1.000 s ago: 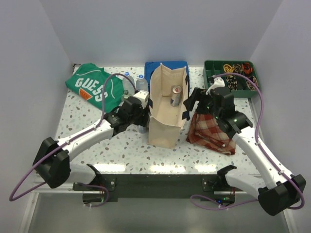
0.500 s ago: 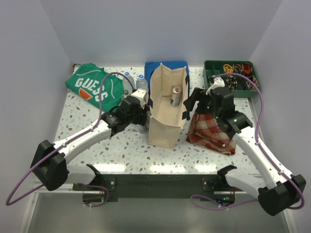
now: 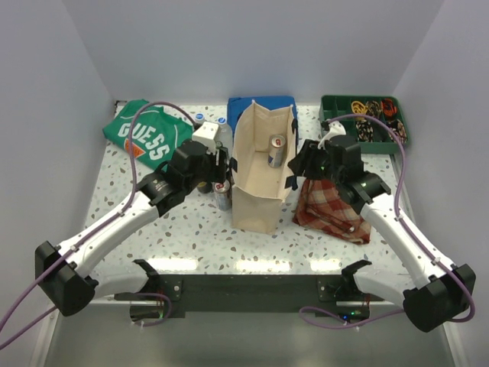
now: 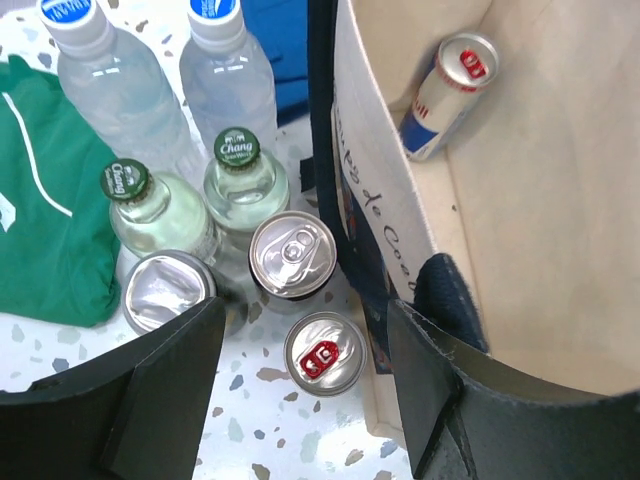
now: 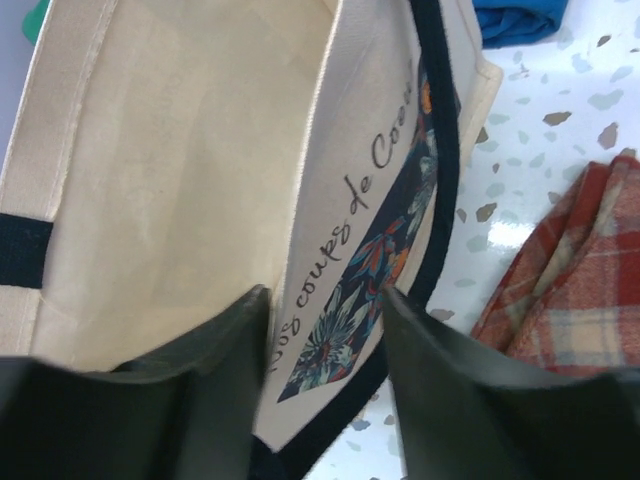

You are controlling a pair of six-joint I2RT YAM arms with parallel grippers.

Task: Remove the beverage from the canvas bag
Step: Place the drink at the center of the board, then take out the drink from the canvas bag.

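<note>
The canvas bag (image 3: 256,202) stands upright mid-table, open at the top. The beverage, a blue and silver can (image 3: 276,150), leans against the far inside wall (image 4: 448,95). My right gripper (image 3: 296,164) is at the bag's right rim; in the right wrist view it (image 5: 327,295) is closing on the printed right wall (image 5: 350,250), one finger inside and one outside. My left gripper (image 4: 305,305) hangs open over the table just left of the bag (image 4: 560,250), above a standing red-tabbed can (image 4: 324,355), holding nothing.
Left of the bag stand two clear water bottles (image 4: 120,95), two green-capped bottles (image 4: 240,180) and two more cans (image 4: 292,253). A green shirt (image 3: 145,138) lies back left, a blue cloth (image 3: 260,103) behind the bag, a red plaid cloth (image 3: 332,206) on the right, a green tray (image 3: 363,122) back right.
My left gripper has risen and drawn back from beside the bag, uncovering the red-tabbed can standing on the table. My right gripper's jaws are closing on the bag's right wall.
</note>
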